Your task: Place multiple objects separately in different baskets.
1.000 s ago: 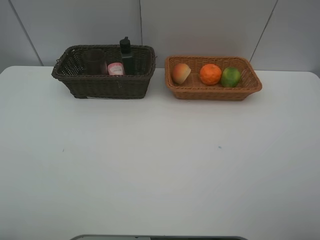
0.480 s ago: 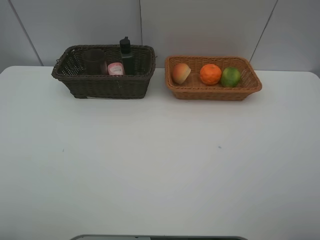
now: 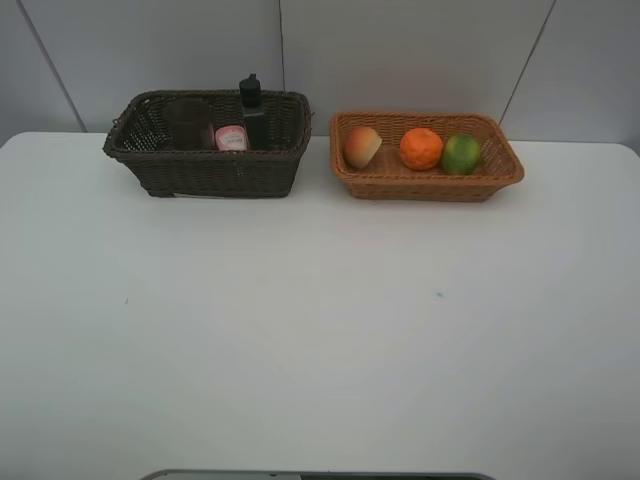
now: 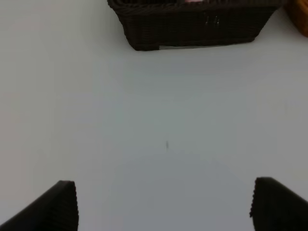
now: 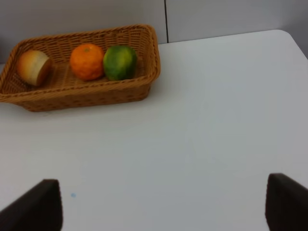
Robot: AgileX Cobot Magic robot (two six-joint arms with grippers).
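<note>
Exterior high | pump bottle [image 3: 252, 110] upright (long axis vertical) | dark basket [image 3: 210, 170]

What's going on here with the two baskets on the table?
Nothing is being handled right now. The dark basket holds a cup, a pink tube and a pump bottle. The tan basket holds a red-orange fruit, an orange and a green citrus. The left gripper and right gripper are open and empty above the bare table, well short of the baskets. The sorting looks done.
</note>
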